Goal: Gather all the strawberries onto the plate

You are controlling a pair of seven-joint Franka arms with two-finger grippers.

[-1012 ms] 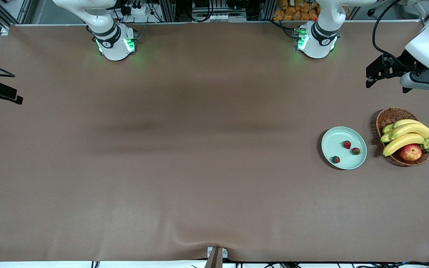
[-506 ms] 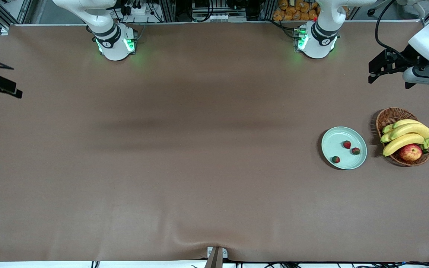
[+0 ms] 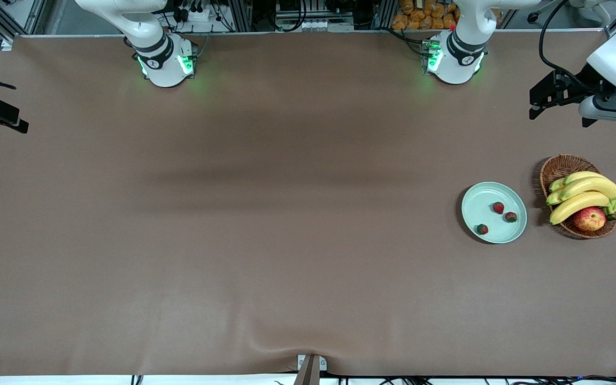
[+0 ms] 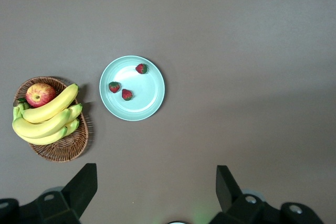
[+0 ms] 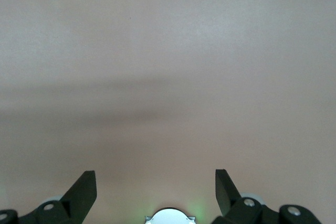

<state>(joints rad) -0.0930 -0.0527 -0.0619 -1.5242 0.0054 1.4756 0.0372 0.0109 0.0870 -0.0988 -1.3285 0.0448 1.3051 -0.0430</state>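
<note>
You had all three strawberries in the plate at this moment. The plate, pale mint green with a raised rim, lay flat on the brown table cover toward the left arm's end of the table. Inside it, one strawberry sat near the middle, a second strawberry lay close beside it toward the basket, and the third strawberry rested apart from those two, close to the rim on the side nearer the front camera. None of the three touched another, and nothing else was in the plate. The left wrist view showed the same three berries inside the rim.

Just beside the plate, still closer to the left arm's end of the table, stood your wicker basket. The two containers were near each other but apart. The basket held a bunch of yellow bananas with greenish stem ends, lying across most of it, and a red and yellow apple tucked against the bananas at the side nearer the front camera.

Your left gripper hung in the air over bare table cover, clear of both containers, with its fingers spread wide and nothing between them. Your right gripper was over bare cover at the right arm's end of the table, its fingers likewise wide apart and empty.
</note>
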